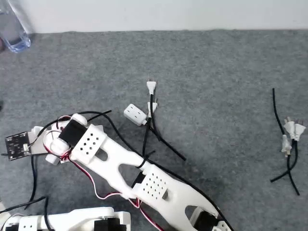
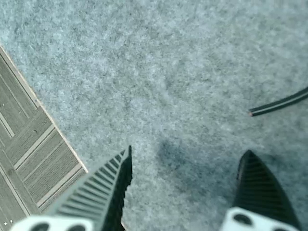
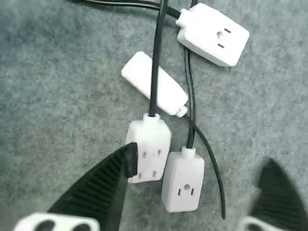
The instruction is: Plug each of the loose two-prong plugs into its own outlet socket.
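Right gripper [image 3: 199,155], jaws spread wide and empty, hangs just over four white outlet sockets [image 3: 151,144] on black cords [image 3: 155,57], while the left gripper [image 2: 188,151], equally open and empty, hovers over grey carpet [image 2: 168,57], and a two-prong plug [image 1: 151,86] lies loose mid-carpet.
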Robot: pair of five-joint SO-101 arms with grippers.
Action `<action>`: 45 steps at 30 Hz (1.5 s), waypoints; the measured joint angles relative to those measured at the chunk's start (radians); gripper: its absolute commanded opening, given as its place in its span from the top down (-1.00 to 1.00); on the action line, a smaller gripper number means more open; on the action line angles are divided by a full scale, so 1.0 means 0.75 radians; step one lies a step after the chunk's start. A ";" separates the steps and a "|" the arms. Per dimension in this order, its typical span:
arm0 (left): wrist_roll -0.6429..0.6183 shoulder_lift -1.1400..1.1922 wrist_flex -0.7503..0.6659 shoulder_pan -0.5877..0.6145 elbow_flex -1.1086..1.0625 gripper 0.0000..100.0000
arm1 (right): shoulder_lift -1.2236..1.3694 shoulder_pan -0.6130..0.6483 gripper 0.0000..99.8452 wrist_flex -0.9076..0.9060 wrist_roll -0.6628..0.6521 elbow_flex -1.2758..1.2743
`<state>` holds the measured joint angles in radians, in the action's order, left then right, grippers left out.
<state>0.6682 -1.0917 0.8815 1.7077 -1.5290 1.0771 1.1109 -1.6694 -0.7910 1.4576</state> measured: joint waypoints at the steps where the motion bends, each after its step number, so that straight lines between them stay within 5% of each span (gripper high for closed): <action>1: 0.000 0.000 0.000 0.000 0.000 0.33 | 0.000 0.000 -0.33 -0.023 0.000 0.023; 11: 0.000 0.000 0.000 -0.082 0.000 0.33 | -0.548 -0.219 -0.33 -0.113 0.051 0.072; 20: 0.000 0.000 0.000 -0.417 0.043 0.33 | -1.246 -0.794 -0.33 -0.113 0.070 -0.567; 28: -0.006 0.000 0.000 -0.802 0.178 0.33 | -1.414 -1.358 -0.33 -0.115 0.070 -1.023; 33: -0.309 0.000 0.000 -1.072 0.286 0.33 | -1.399 -1.612 -0.33 -0.039 0.072 -1.350; 39: -0.829 0.000 0.184 -1.369 0.401 0.33 | -1.397 -1.586 -0.16 0.321 0.072 -1.821; 45: -0.808 0.000 0.231 -1.203 0.389 0.33 | -1.385 -1.334 0.33 0.518 0.072 -1.919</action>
<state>0.0621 -1.0917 1.0549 0.8055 -1.2375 0.0384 0.1105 -1.2812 -0.7373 0.0184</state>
